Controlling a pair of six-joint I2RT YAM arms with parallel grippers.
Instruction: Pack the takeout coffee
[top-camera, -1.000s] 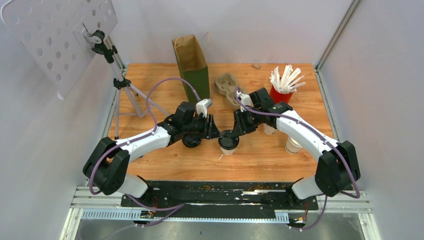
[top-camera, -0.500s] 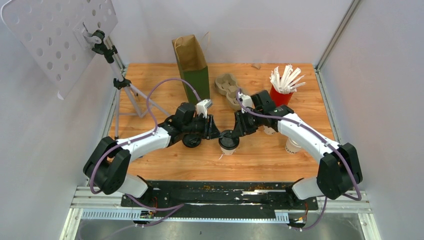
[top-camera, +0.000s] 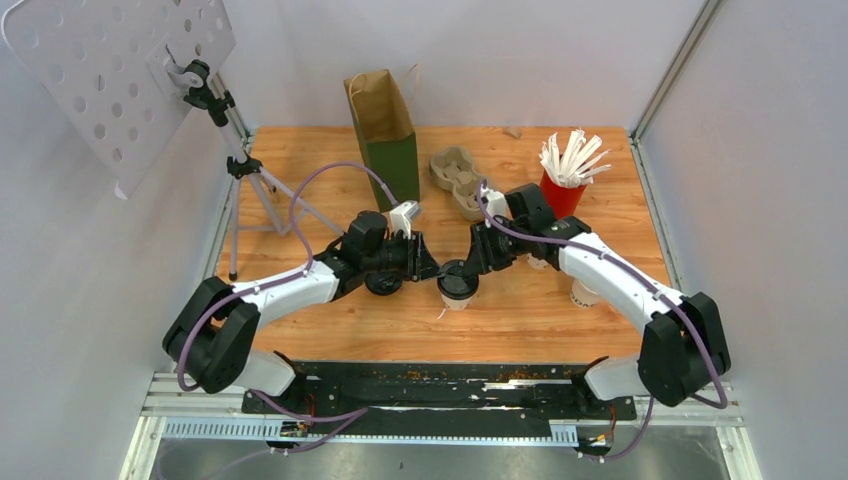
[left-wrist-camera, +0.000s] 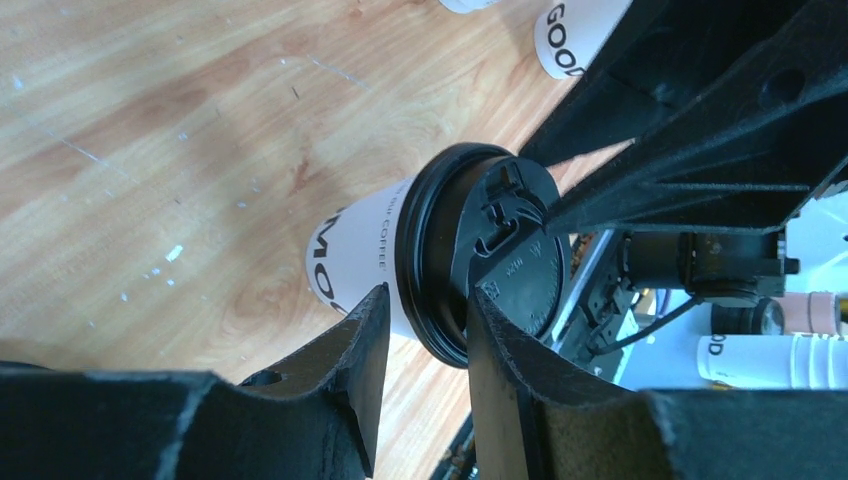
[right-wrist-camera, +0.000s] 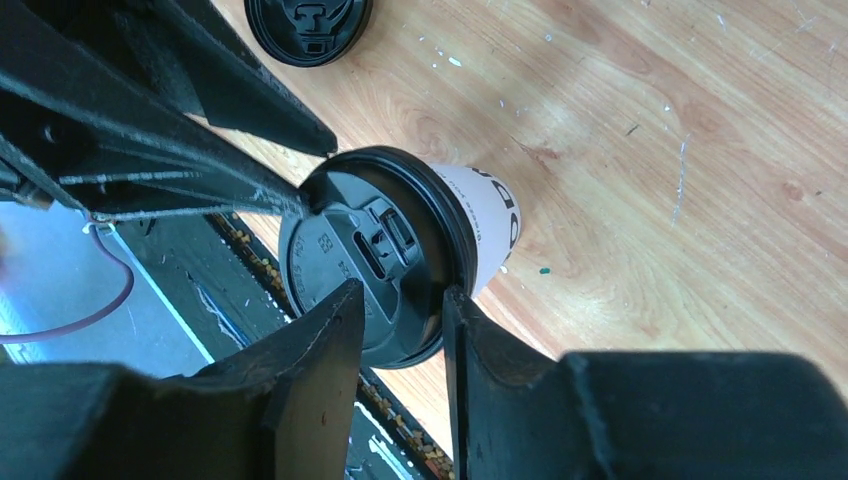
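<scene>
A lidded cup (top-camera: 457, 285) stands upright on the wooden table (top-camera: 520, 325), between the two arms. It is white paper with dark print, and its black lid (left-wrist-camera: 500, 265) is on.

The left gripper (left-wrist-camera: 425, 300) comes at the cup from the left. Its fingers (left-wrist-camera: 350, 360) are only narrowly apart, with the lid's rim in the slot between them. One tip lies against the cup wall just under the rim and the other lies over the lid's top. I cannot tell whether this is a firm pinch.

The right gripper (right-wrist-camera: 395, 295) comes from the opposite side. Its jaws are also narrow and are part open at the lid's edge, one finger on top and one at the rim. In each wrist view the other gripper's fingertip touches the lid's top.

Just left of the cup a loose black lid (right-wrist-camera: 308, 25) lies flat on the wood (the left gripper partly covers it from above). Well to the cup's right a second white cup (top-camera: 583, 293) shows beside the right arm.

Farther back from the cup are a grey pulp carrier (top-camera: 455, 175), a red cup of white stirrers (top-camera: 563, 185) and a brown paper bag (top-camera: 385, 130) standing open.
</scene>
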